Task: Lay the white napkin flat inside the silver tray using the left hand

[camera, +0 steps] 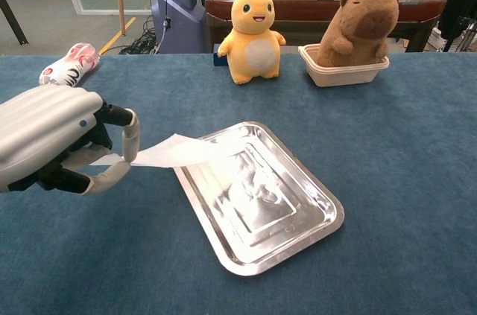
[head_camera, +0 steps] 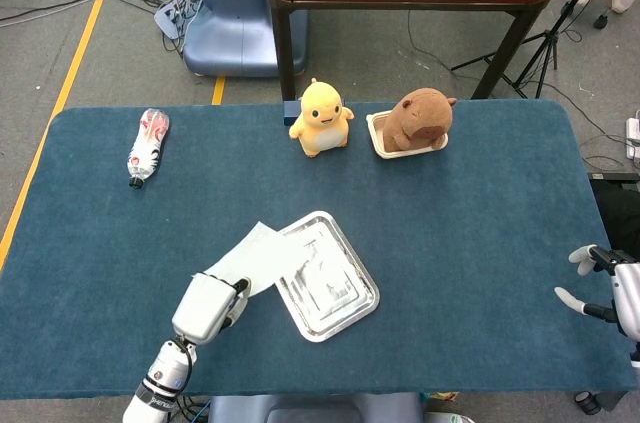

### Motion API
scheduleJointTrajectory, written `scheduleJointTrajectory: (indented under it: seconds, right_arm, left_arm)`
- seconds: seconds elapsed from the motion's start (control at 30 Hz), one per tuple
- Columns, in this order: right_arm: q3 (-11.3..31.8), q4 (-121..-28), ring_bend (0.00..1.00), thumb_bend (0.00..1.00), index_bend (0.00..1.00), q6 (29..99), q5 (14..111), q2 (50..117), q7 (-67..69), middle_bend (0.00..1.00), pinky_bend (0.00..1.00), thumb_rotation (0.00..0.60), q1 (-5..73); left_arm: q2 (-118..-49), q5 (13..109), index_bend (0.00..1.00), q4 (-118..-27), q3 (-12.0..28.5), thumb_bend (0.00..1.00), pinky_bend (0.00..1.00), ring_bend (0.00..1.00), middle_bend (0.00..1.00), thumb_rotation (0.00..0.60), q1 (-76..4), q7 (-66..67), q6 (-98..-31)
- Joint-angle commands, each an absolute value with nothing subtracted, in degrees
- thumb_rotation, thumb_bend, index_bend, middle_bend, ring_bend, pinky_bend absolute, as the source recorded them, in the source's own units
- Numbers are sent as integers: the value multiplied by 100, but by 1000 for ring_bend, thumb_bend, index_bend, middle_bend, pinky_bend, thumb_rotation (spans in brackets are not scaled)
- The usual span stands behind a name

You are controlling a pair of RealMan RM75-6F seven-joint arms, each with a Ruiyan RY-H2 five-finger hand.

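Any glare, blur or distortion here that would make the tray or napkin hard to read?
Chest view: silver tray mirrors the room in warped bright patches, yet the white napkin edge stays sharp; left hand looms large at the frame edge. Head view: even light, soft shadows, tray sheen mild, nothing blurred.
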State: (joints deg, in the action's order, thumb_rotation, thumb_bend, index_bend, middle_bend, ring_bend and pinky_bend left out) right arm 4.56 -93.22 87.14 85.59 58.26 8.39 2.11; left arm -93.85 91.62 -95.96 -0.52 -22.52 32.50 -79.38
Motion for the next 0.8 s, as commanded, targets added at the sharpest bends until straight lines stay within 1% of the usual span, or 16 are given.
scheduleJointTrajectory:
  seconds: [0.03, 0.33, 0.5, 0.8]
  right_arm:
    - [456, -9320, 499, 12, 474, 8719, 8562, 5825, 841, 580, 698, 600, 208]
    - [462, -9317, 499, 12, 474, 8708, 8547, 5817, 855, 580, 698, 600, 206]
    - [463, -9318, 499, 12, 474, 8716, 8551, 5812, 860, 580, 698, 600, 200]
    - [461, -9309, 499, 13, 474, 8701, 8550, 5815, 859, 580, 698, 600, 202]
  left_arm:
    - [-9320, 9302, 716, -9570, -112, 469, 1000, 997, 1000, 600, -2291, 3007, -7863]
    - [-9315, 9686, 716, -9450, -190, 469, 1000, 997, 1000, 600, -2384, 2402, -7791]
    - [-9180, 10004, 716, -9298, -308, 469, 1000, 997, 1000, 600, -2595, 1680, -7593]
    - [-9099, 10360, 716, -8992, -418, 469, 1000, 997, 1000, 600, -2829, 441, -7565]
